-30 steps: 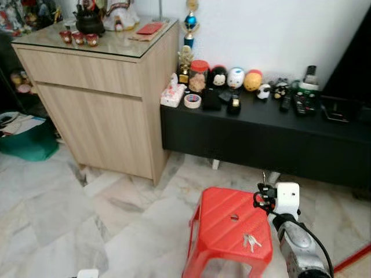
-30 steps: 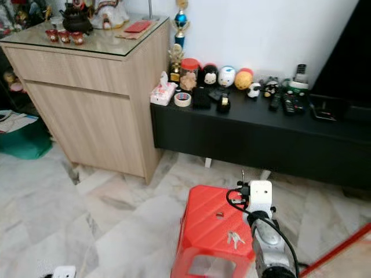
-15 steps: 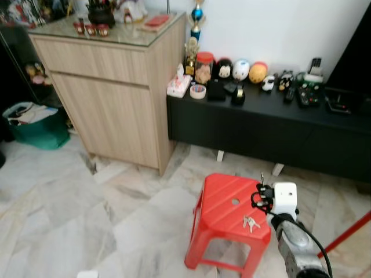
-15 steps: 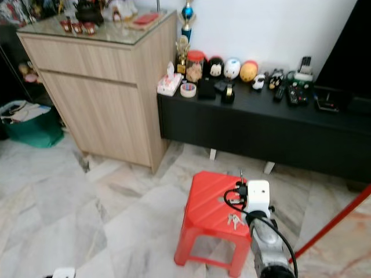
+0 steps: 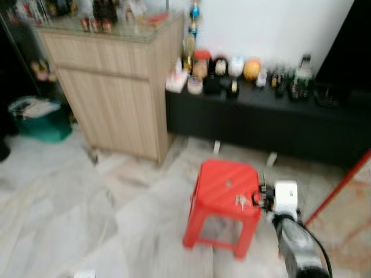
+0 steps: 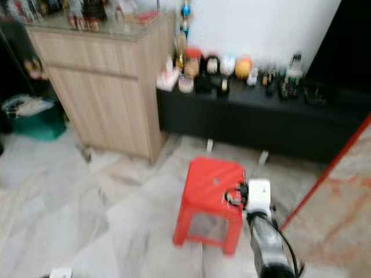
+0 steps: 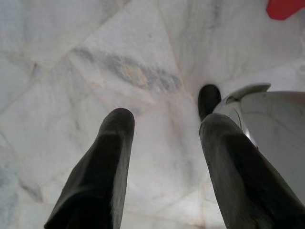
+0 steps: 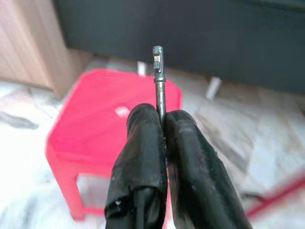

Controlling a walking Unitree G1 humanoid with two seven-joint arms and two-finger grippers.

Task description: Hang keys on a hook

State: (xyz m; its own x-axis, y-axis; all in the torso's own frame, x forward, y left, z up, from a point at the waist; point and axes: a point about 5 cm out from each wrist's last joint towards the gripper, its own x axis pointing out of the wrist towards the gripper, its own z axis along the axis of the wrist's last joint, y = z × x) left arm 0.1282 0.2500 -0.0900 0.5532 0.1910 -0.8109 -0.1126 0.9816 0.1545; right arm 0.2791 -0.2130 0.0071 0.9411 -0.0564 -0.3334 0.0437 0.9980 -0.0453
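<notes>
Keys (image 5: 241, 201) on red stool (image 5: 223, 186) | right claw (image 8: 162, 117) pinching metal pin (image 8: 158, 76) | left claw (image 7: 164, 129) wide

A home living room. Marble floor (image 5: 69, 191) across the lower frame; wooden cabinet (image 5: 116, 92) at upper left with ornaments on its glass top; low black console (image 5: 261, 124) along the white wall at upper right, lined with figurines and remotes; red plastic stool (image 5: 223, 202) at centre.
</notes>
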